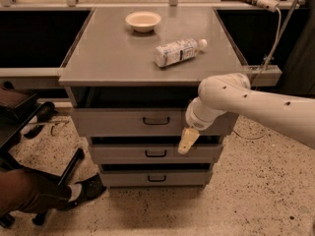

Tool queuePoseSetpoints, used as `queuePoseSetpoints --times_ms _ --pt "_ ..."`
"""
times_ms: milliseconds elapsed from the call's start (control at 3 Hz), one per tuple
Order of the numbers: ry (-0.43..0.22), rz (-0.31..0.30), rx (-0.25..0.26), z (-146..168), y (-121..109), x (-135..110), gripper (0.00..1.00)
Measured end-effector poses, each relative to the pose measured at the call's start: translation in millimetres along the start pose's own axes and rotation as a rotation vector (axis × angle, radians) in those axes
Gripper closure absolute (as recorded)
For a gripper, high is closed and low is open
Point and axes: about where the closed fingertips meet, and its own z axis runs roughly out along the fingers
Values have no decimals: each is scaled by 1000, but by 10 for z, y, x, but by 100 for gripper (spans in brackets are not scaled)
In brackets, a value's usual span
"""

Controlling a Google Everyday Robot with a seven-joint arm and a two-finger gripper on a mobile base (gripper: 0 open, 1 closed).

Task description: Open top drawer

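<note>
Though a trousered leg [29, 196] is cut off at the lower left, the pale yellow gripper [187, 140] shows, hanging below and right of the black loop handle [156, 120]; its grip I cannot tell. Behind, the top drawer [118, 123], smooth grey metal, sits directly under the tabletop [113, 58], its right end hidden by the white arm [256, 107].

My arm [266, 107] reaches in from the right, wrist [202, 114] bent downward; my gripper [187, 140] hangs just beneath it, pointing down.
</note>
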Motion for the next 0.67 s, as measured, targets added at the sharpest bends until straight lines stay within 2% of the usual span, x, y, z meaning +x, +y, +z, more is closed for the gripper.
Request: queuePoseSetpoints --times_ms 333,667 --pt "-4 0 -31 -49 122 27 0" --pt "-4 0 -31 -49 122 27 0"
